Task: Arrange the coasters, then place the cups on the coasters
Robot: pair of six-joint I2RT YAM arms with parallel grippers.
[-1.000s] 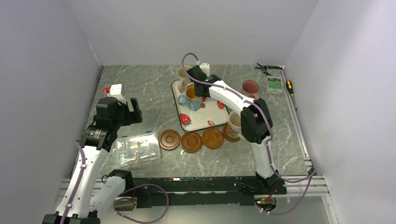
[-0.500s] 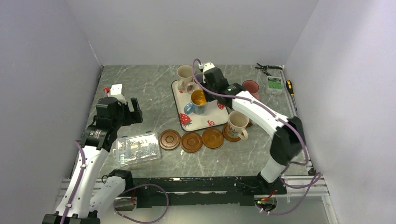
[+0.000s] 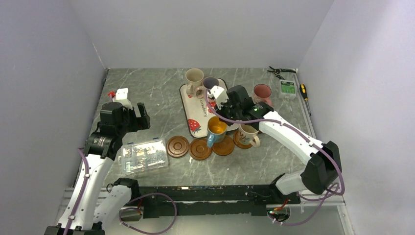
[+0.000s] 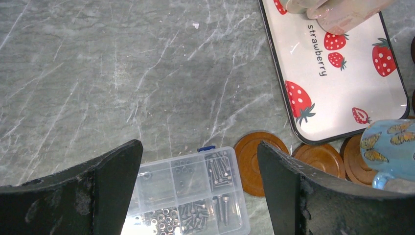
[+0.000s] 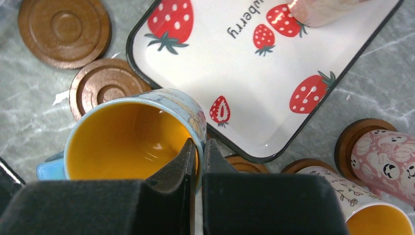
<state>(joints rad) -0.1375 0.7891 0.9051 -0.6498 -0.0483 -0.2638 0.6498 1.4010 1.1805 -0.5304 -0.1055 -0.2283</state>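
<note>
My right gripper [image 5: 199, 144] is shut on the rim of a blue butterfly cup [image 5: 122, 142] with an orange inside. It holds that cup [image 3: 215, 128] just in front of the strawberry tray [image 3: 193, 110], over the row of coasters. Two bare coasters [image 3: 177, 146] [image 3: 200, 149] lie to its left, and a third coaster [image 3: 226, 147] is partly hidden under it. A cream cup [image 3: 248, 133] stands on a coaster to the right and a pink cup [image 5: 386, 166] on another. Two cups [image 3: 194, 78] [image 3: 211, 82] remain on the tray. My left gripper [image 4: 198, 147] hangs open and holds nothing.
A clear plastic box [image 3: 143, 155] of screws and nuts lies under my left gripper, left of the coasters. Pliers [image 3: 280, 71], a small device [image 3: 287, 88] and a screwdriver [image 3: 304, 91] lie at the back right. Walls close in three sides.
My right arm has carried the blue cup off the tray, toward the near side, to above the coaster row. The left arm has not moved.
</note>
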